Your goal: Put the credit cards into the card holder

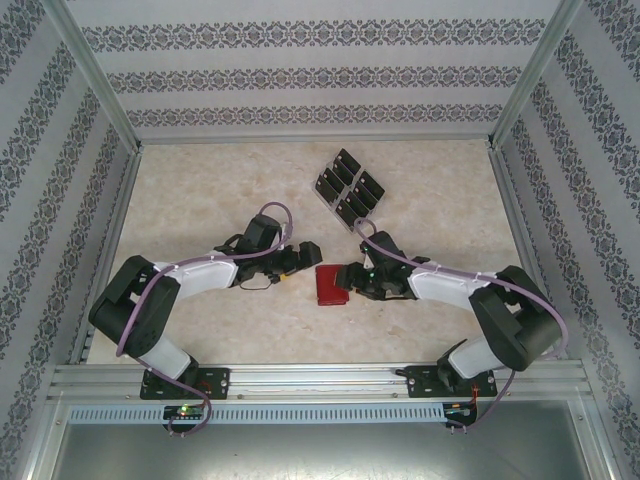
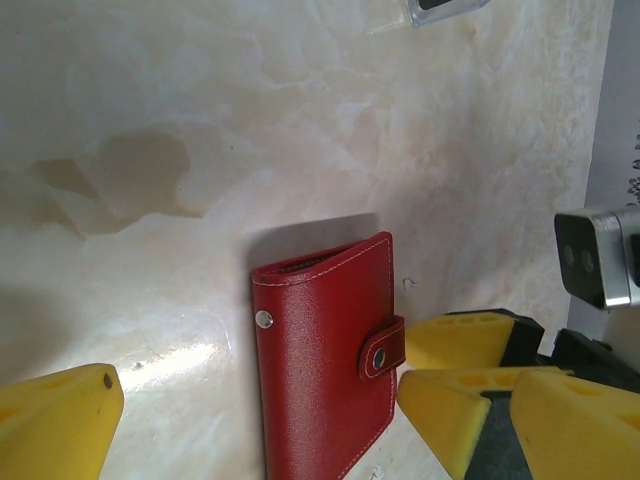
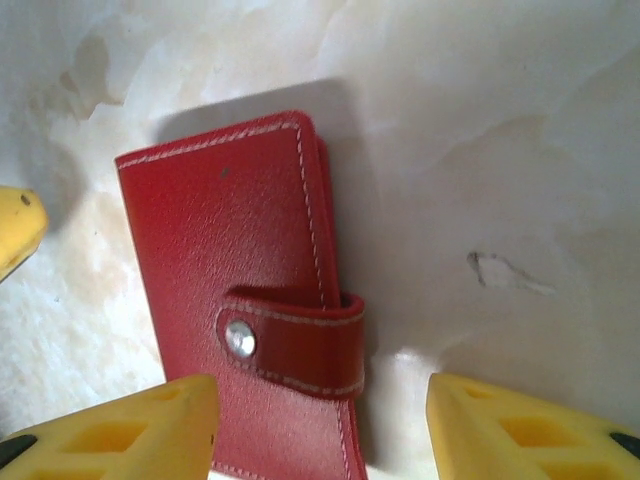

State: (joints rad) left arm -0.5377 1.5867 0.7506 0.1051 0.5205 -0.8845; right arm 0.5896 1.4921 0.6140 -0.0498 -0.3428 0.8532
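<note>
The card holder (image 3: 235, 290) lies snapped shut on the tabletop (image 3: 500, 150) just below the parted, empty jaws of the right tool (image 3: 322, 400) and just ahead of the wide-open left tool (image 1: 303, 254), so opening it seems the step in hand, needing a pinch on its snap tab (image 3: 300, 345).

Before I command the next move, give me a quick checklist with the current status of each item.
1. The card holder lies flat on the table, between both grippers: ok.
2. The snap tab is undone for loading: not ok, it is fastened.
3. The left gripper is open: ok.
4. The right gripper has its jaws apart, at the tab edge: ok.
5. The credit cards are in sight at the far side, none held: ok.
6. Cards are already inside the holder: cannot tell, it is closed.
</note>
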